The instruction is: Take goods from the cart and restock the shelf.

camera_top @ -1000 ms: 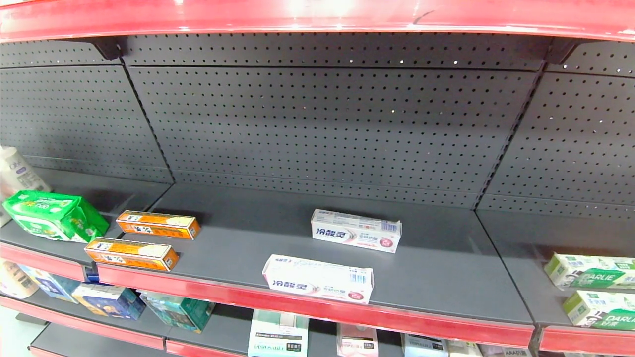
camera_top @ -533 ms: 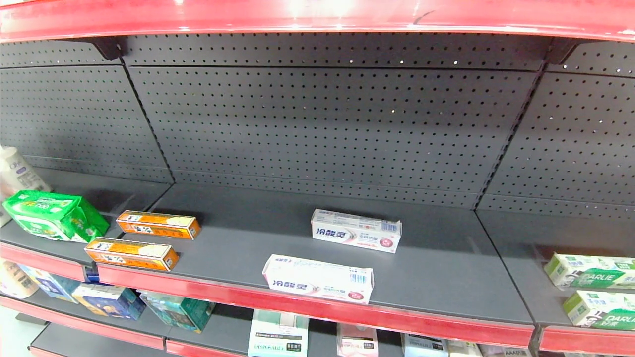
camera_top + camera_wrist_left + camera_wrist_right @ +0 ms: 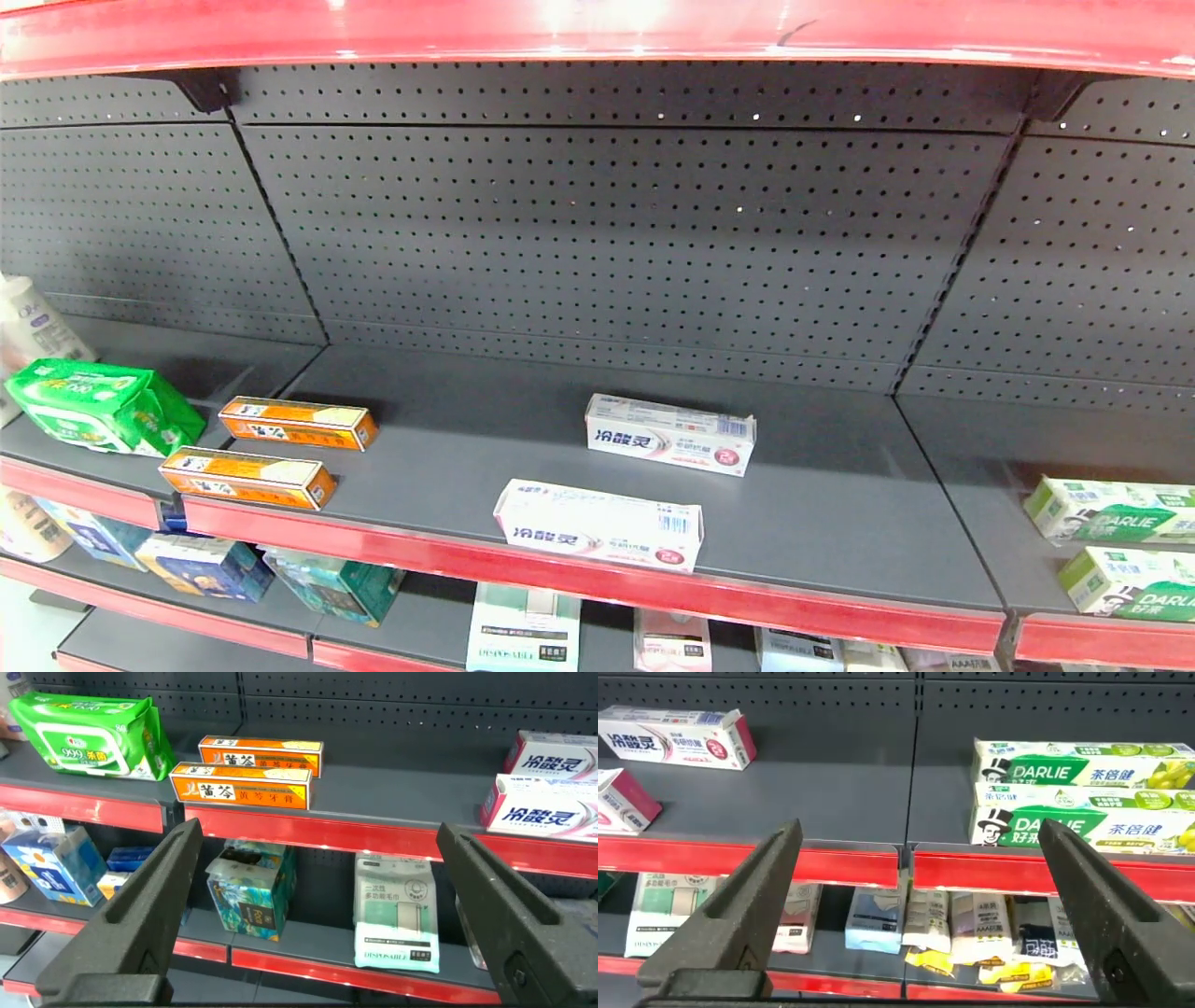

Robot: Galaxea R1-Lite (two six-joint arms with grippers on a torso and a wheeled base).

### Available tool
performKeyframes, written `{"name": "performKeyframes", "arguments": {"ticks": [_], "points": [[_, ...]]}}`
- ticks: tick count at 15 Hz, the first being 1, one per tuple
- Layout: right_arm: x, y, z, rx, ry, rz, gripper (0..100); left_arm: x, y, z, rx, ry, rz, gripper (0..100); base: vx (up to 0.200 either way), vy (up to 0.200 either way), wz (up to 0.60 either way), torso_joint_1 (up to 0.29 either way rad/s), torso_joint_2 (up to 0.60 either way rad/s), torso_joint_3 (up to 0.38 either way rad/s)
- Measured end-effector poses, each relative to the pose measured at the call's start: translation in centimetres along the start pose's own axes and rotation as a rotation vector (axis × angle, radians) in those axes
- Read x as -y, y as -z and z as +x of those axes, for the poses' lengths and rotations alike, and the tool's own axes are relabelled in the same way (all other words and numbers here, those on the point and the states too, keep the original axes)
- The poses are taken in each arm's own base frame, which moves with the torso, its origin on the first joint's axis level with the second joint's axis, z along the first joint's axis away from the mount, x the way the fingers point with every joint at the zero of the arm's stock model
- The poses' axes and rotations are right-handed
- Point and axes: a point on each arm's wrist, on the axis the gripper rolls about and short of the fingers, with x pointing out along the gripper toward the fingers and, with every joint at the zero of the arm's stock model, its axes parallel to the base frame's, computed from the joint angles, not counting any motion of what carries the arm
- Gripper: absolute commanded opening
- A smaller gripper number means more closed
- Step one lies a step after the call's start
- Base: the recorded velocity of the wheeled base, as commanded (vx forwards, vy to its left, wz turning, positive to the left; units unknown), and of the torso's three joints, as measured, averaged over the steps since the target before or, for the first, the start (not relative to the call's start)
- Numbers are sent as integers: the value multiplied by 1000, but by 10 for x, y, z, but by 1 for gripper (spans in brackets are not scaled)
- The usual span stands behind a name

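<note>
Head view: white toothpaste boxes lie long-axis left-right on shelf; green boxes cropped at right. My left end effector and right end effector gape wide, empty.

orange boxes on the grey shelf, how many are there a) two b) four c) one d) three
a: one orange box lies at the front edge of the shelf and another lies just behind it.

Two white boxes on grey shelf; perhaps bottle at left
</note>
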Motion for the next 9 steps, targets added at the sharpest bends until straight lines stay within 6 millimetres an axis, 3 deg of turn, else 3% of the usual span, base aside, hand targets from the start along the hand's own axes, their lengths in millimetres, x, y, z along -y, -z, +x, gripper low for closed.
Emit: {"name": "performKeyframes", "arguments": {"ticks": [4,9], "points": [[0,0,0,0,-1,0,100,0,0,0,-2,1,0,100,0,0,0,0,0,0],[0,1,-3,47,-60,0,100,0,0,0,-1,2,0,100,0,0,-600,3,0,0]]}}
